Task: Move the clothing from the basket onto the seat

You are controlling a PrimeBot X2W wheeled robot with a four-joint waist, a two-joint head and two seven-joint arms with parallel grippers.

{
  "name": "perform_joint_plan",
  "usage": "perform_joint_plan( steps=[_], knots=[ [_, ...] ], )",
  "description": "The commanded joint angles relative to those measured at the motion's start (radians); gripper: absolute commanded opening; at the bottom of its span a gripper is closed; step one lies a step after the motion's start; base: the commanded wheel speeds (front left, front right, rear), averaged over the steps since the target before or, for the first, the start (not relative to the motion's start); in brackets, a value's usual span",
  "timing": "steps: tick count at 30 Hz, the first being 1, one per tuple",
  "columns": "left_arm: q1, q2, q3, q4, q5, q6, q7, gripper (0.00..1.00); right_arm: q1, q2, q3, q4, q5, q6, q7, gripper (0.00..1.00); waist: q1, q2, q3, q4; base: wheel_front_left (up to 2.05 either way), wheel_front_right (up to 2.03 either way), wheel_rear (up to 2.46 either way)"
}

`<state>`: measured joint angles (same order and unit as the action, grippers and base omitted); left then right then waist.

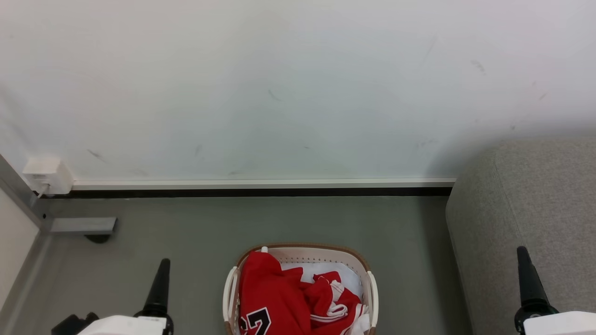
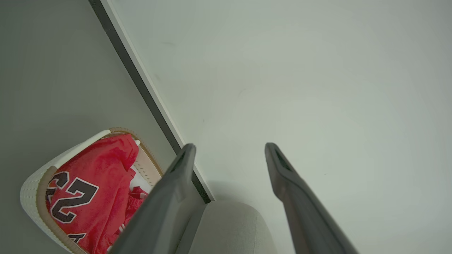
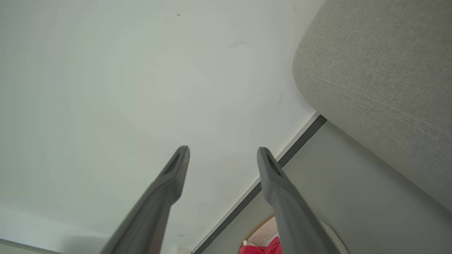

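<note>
The cream basket (image 1: 368, 279) with a brown rim stands on the grey floor at the bottom middle of the head view. Red clothing (image 1: 274, 298) with white trim and a black number lies heaped inside it, over a white cloth. The grey seat (image 1: 535, 204) rises to the basket's right. My left gripper (image 1: 164, 265) hangs left of the basket and my right gripper (image 1: 522, 253) is over the seat's edge. In the left wrist view, the left gripper (image 2: 230, 148) is open and empty, with the basket (image 2: 31, 190) and clothing (image 2: 95, 173) at lower left. The right gripper (image 3: 223, 151) is open and empty too, beside the seat (image 3: 381, 70).
A pale wall with a white and black baseboard (image 1: 260, 186) runs behind the basket. A white socket box (image 1: 46, 176) and a grey metal bracket (image 1: 84, 225) sit at the left by a wall corner. Bare grey floor (image 1: 195, 232) surrounds the basket.
</note>
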<state>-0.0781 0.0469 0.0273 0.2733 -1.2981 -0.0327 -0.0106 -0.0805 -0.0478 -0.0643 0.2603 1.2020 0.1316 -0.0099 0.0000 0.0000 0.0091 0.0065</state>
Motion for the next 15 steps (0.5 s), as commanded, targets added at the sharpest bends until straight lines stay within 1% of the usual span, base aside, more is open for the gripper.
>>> perform_joint_plan(
  steps=[1, 4, 5, 11, 15],
  knots=[
    [-0.033, 0.007, -0.008, -0.021, 0.073, 0.014, -0.012, 1.0, -0.028, -0.006, 0.013, -0.013, -0.085, 0.0, -0.013, 1.0, 0.0, 0.0, 0.0, 0.0, 0.0, 0.0, 0.0],
    [-0.037, 0.007, -0.021, -0.019, 0.133, 0.029, -0.024, 1.0, -0.034, -0.006, 0.022, -0.009, -0.165, 0.0, -0.024, 1.0, 0.0, 0.0, 0.0, 0.001, 0.0, 0.0, 0.0],
    [-0.037, 0.007, -0.021, -0.019, 0.133, 0.029, -0.024, 1.0, -0.034, -0.006, 0.022, -0.009, -0.165, 0.0, -0.024, 1.0, 0.0, 0.0, 0.0, 0.001, 0.0, 0.0, 0.0],
    [-0.044, 0.007, -0.046, -0.004, 0.256, 0.065, -0.046, 1.0, -0.042, -0.006, 0.035, -0.006, -0.315, 0.0, -0.046, 1.0, 0.0, 0.0, -0.002, 0.002, 0.0, 0.0, 0.0],
    [-0.05, 0.007, -0.059, 0.007, 0.342, 0.073, -0.059, 1.0, -0.046, -0.006, 0.041, 0.004, -0.396, -0.001, -0.059, 1.0, 0.0, 0.0, -0.003, 0.002, 0.0, 0.0, 0.0]
  ],
)
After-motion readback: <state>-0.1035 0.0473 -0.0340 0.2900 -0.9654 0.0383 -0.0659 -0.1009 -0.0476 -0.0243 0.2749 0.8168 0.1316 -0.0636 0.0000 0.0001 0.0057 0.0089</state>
